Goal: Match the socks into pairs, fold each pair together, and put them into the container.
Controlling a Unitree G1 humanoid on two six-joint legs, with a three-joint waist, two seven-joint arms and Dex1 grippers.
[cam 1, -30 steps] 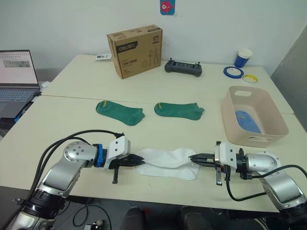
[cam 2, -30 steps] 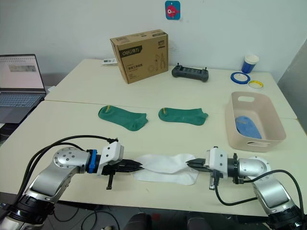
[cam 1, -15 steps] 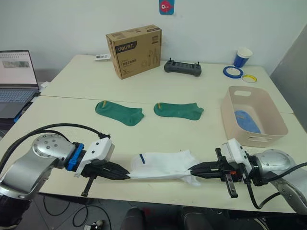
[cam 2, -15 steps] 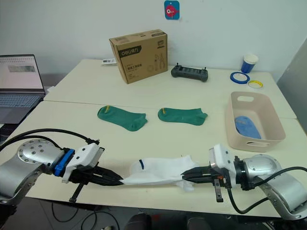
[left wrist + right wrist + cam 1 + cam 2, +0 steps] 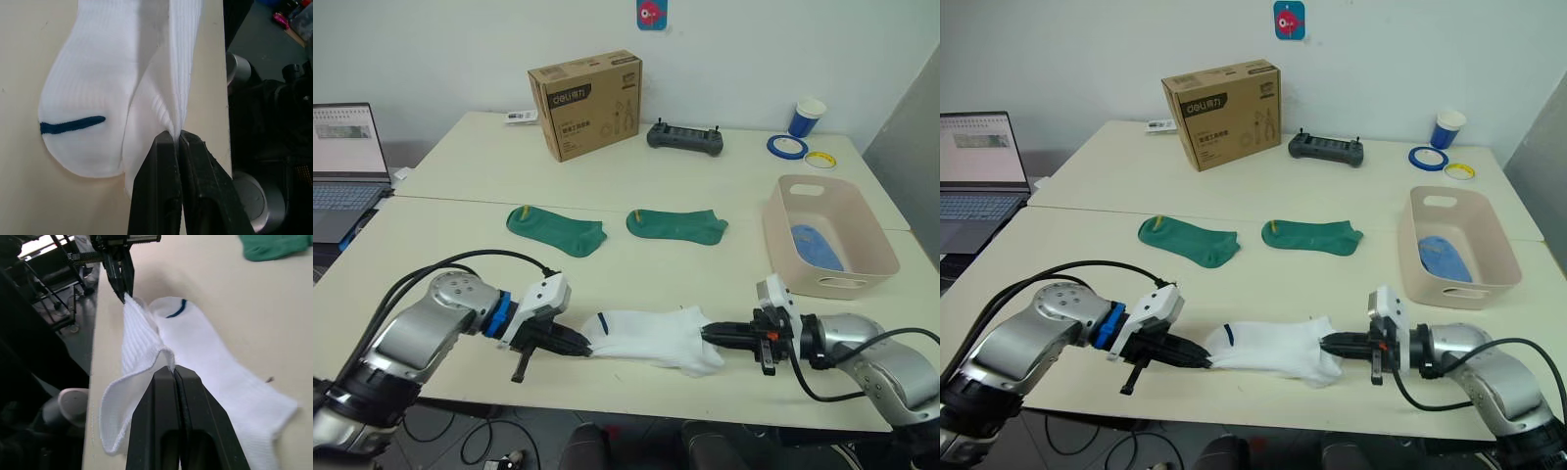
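Observation:
Two white socks [image 5: 651, 336] with a dark toe stripe lie together near the table's front edge. My left gripper [image 5: 583, 348] is shut on the edge of one white sock [image 5: 83, 98] at the toe end. My right gripper [image 5: 707, 336] is shut on a raised fold of a white sock [image 5: 205, 347] at the other end. Two dark green socks [image 5: 556, 228] [image 5: 677, 225] lie flat, apart from each other, in the middle of the table. The pale pink container [image 5: 783, 240] stands at the right with a light blue sock [image 5: 818, 245] inside.
A brown cardboard box [image 5: 587, 103], a black controller [image 5: 685, 137], a blue cup [image 5: 810, 116] and two tape rolls [image 5: 788, 147] sit along the back. A laptop [image 5: 347, 166] stands at the far left. The table's front edge runs just below both grippers.
Both grippers closed on the ends of the white socks. The left gripper has since moved right, and the striped toe now shows.

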